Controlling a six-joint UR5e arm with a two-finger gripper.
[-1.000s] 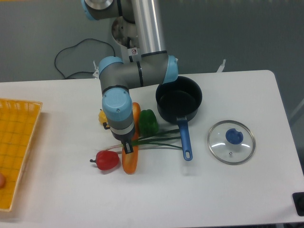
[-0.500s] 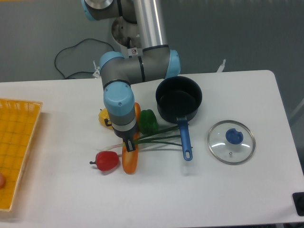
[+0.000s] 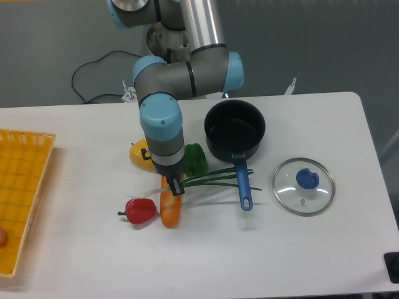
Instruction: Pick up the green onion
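The green onion (image 3: 215, 180) is held up above the table's middle. Its dark green stalks splay to the right and cross under the blue pot handle (image 3: 243, 187). Its pale stem end (image 3: 144, 190) points left, above the red pepper. My gripper (image 3: 173, 186) points down over the onion near its pale end, just above the orange baguette (image 3: 170, 210). Its fingers look shut on the onion stem. The arm's wrist hides the part of the onion under it.
A green bell pepper (image 3: 196, 159) and a yellow pepper (image 3: 138, 154) sit right behind the gripper. A red pepper (image 3: 141, 210) lies left of the baguette. A black pot (image 3: 235, 129) stands at the right, a glass lid (image 3: 303, 185) to its right. A yellow basket (image 3: 19, 199) is at the far left.
The gripper has moved a little right and up toward the camera. The onion has gone with it, its stalks shifted right under the pot handle.
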